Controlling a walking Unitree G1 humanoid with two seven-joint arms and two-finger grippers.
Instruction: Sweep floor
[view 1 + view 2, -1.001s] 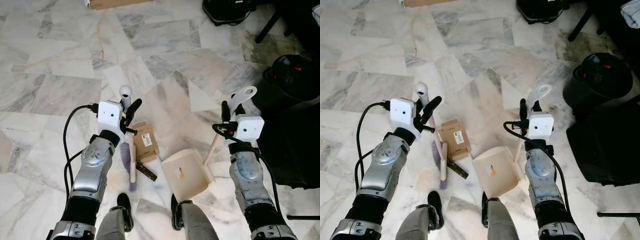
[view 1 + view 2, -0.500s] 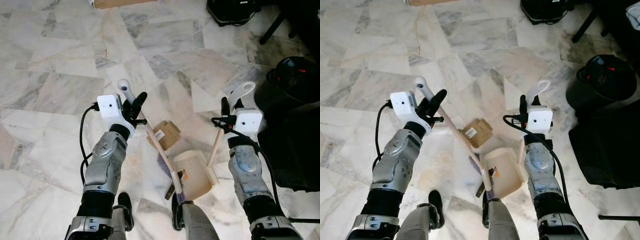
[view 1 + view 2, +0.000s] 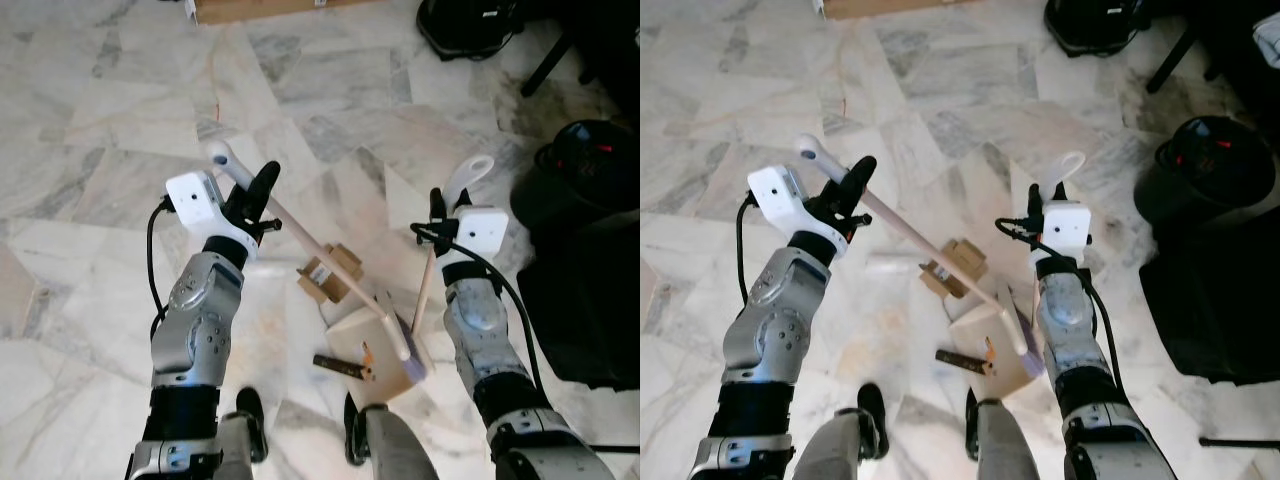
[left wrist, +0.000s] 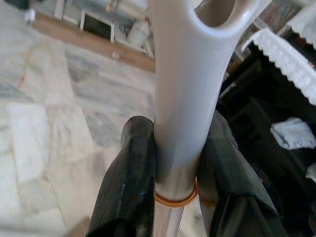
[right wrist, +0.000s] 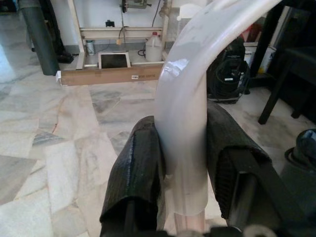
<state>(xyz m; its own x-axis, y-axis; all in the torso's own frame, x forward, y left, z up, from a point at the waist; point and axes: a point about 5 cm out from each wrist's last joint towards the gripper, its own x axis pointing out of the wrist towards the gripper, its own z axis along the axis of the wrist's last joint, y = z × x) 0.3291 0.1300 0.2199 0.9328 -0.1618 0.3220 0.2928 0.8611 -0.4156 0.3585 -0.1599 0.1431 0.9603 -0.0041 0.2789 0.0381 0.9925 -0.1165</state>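
Observation:
My left gripper [image 3: 258, 192] is shut on the pale handle of a broom [image 3: 320, 252]. The broom slants down to the right, and its head with purple bristles [image 3: 412, 366] rests over the beige dustpan [image 3: 352, 332]. My right gripper [image 3: 438, 208] is shut on the dustpan handle [image 3: 426, 285], whose looped end [image 3: 476, 170] sticks up above it. A small cardboard box [image 3: 330, 273] lies under the broomstick by the pan's edge. A dark brown strip [image 3: 338, 365] lies on the pan's near side. In the left wrist view both fingers [image 4: 132, 173] clamp the broom handle [image 4: 180, 98]. In the right wrist view the fingers [image 5: 138, 173] grip the dustpan handle [image 5: 183, 128].
Marble tile floor [image 3: 120, 110] all round. A black bin [image 3: 590, 165] and a dark mat [image 3: 590, 310] stand at the right. A black appliance [image 3: 470, 22] and a chair leg [image 3: 548, 55] are at the far right, a long cardboard box [image 3: 270, 8] at the far edge. My feet [image 3: 250, 412] are below.
My left arm swung the broom rightward: its head went from left of the small box to over the dustpan. The box slid right, against the pan. The right gripper kept its hold.

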